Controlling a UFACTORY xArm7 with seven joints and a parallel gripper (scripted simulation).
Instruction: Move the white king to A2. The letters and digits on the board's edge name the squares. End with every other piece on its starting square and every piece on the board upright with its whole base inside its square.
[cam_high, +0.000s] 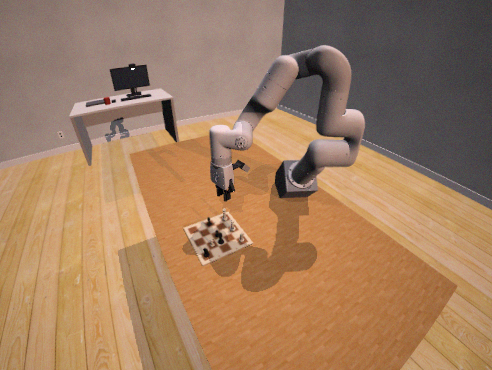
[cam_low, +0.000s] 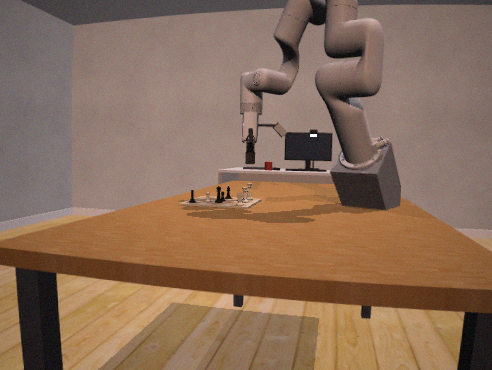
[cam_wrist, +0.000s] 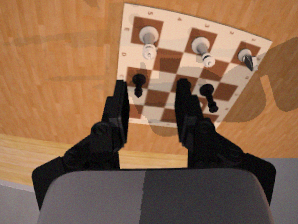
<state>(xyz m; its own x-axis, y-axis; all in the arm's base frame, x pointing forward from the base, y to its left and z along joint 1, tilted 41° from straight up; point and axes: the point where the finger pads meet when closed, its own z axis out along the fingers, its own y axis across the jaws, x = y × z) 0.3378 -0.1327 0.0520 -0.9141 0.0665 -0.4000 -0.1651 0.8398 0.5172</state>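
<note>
A small chessboard (cam_high: 202, 259) (cam_low: 254, 203) (cam_wrist: 127, 43) lies on the wooden table. The white king (cam_high: 225, 215) (cam_low: 249, 189) (cam_wrist: 148, 35) stands upright at the board's back corner, nearest the robot base. Two more white pieces (cam_high: 231, 226) (cam_high: 241, 237) stand along the same edge. Black pieces (cam_high: 208, 220) (cam_high: 218, 235) (cam_high: 205, 251) stand further in. My gripper (cam_high: 226, 196) (cam_low: 249, 159) (cam_wrist: 151, 93) hangs well above the board, roughly over the king's corner. Its fingers stand partly apart with nothing between them.
The robot base (cam_high: 295, 182) (cam_low: 367, 182) sits on the table behind the board. A white desk (cam_high: 82, 111) with a monitor (cam_high: 130, 77) stands by the far wall. The table edge (cam_low: 240, 280) is close to the board.
</note>
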